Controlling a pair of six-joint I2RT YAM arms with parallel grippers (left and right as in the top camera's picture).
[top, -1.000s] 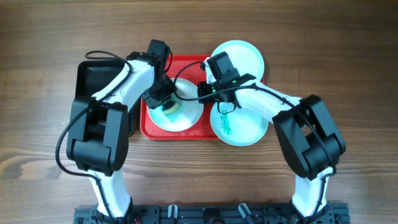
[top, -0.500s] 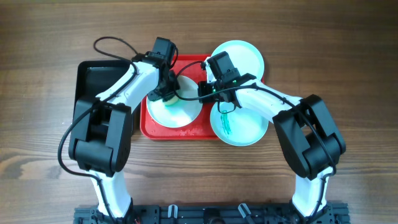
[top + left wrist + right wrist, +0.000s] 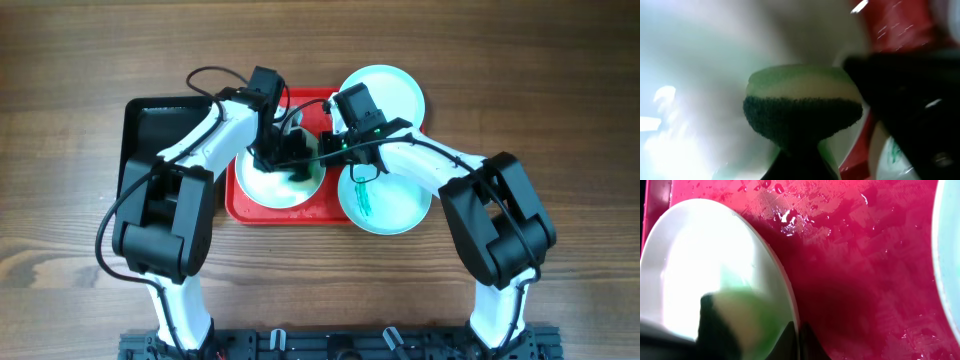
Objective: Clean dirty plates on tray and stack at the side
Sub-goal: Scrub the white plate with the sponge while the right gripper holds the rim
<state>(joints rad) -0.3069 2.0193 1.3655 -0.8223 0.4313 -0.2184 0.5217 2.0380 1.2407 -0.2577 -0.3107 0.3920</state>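
From above, the red tray (image 3: pixel 292 214) sits in the middle of the table (image 3: pixel 80 60). The white plate (image 3: pixel 262 188) lies on the tray. The left gripper (image 3: pixel 285 158) is over this plate. The right gripper (image 3: pixel 328 152) is at the plate's right edge. One blue-green plate (image 3: pixel 392 85) lies at the tray's far right corner. The other blue-green plate (image 3: pixel 398 208) lies on the tray's near right corner and has a green streak (image 3: pixel 362 200) on it. A black tray (image 3: pixel 150 125) sits to the left of the red tray.

The left wrist camera is very close and blurry. A sponge (image 3: pixel 802 107), green on top and dark below, is pinched tight in the left gripper. It is right up against the white plate (image 3: pixel 700 75). A bit of the red tray (image 3: pixel 900 25) shows at the top right.

The right wrist camera shows the white plate (image 3: pixel 700 265) tilted up over the wet red tray (image 3: pixel 850 255). The right gripper (image 3: pixel 797 336) is closed on the plate's rim. The sponge (image 3: pixel 747 312) is on the plate. The edge of a blue-green plate (image 3: pixel 951 245) shows at the right.
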